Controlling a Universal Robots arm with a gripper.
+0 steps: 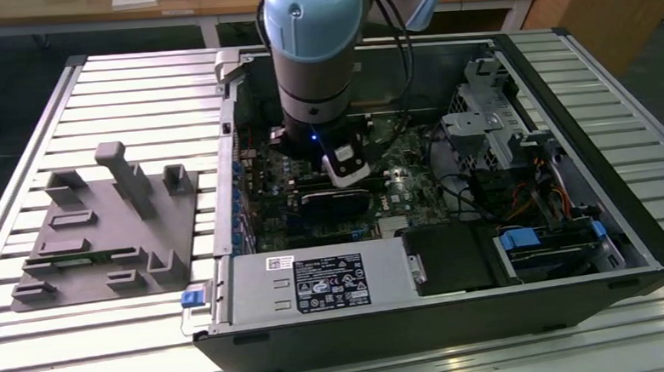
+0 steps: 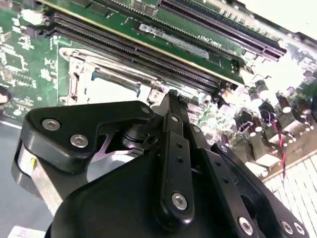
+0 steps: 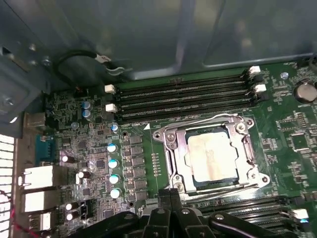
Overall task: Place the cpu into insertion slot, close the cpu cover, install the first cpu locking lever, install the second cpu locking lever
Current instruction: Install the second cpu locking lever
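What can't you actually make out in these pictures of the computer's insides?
Exterior view: the arm hides the cpu.
Second wrist view: the end effector covers most of the cpu cover.
First wrist view: whether the locking levers are latched; too thin to tell.

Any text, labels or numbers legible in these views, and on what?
None is readable.
Black label on the power supply: print too small.
White sticker above it: too small.
White lettering on the motherboard, first wrist view: blurred.
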